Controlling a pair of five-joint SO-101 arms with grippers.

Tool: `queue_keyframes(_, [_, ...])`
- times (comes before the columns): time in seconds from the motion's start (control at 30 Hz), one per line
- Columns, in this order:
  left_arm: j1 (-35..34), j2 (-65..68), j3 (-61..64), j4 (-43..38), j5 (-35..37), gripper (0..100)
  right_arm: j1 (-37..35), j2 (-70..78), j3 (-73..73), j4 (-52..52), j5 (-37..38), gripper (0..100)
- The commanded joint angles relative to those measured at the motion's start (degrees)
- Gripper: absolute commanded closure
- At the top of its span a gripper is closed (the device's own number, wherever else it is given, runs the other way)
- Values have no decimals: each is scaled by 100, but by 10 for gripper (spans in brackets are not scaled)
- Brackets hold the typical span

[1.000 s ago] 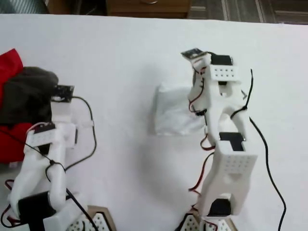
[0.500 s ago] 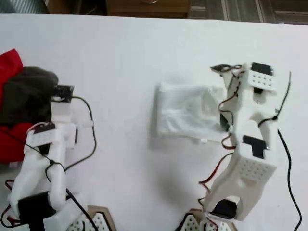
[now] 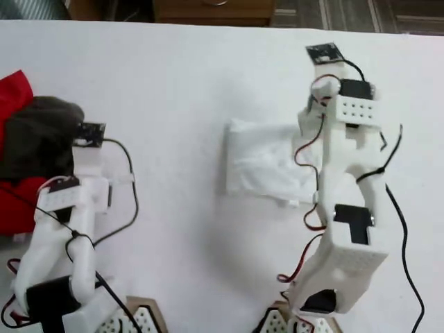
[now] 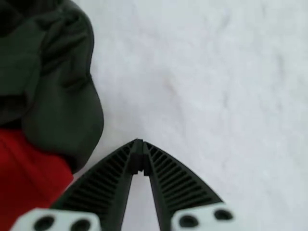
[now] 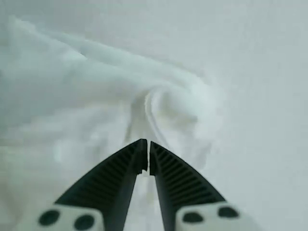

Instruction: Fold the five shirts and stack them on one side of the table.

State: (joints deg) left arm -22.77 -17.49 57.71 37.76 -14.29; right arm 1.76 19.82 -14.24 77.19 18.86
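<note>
Bright, even light; white table (image 3: 173,69) nearly glares (soft shadow beside the shirt (image 3: 257,166)).

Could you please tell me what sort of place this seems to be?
Probably an indoor robotics workroom: a white-covered table bearing the left arm and right arm, a white shirt, and wooden furniture behind.
</note>
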Motion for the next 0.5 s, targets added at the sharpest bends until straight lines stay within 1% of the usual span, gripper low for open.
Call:
queue_keyframes(0.0, [396,-44,-514,-62,123,974,-242,409,-70,-409,-141,978])
queue_keyframes(0.07, [554,229,-752,-53,237,974,-215,673,-79,-497,-141,978])
queue_keyframes(0.13, [624,633,-1015,-53,589,974,-101,866,-79,-585,-141,978])
queue_keyframes(0.23, [703,1389,-1543,-18,870,974,303,936,-79,-708,105,978])
queue_keyframes(0.37, [659,2171,-2510,800,1081,974,1033,927,-88,-840,712,978])
queue_keyframes(0.47, [659,2585,-2923,1160,1178,974,1376,927,-176,-796,1002,978])
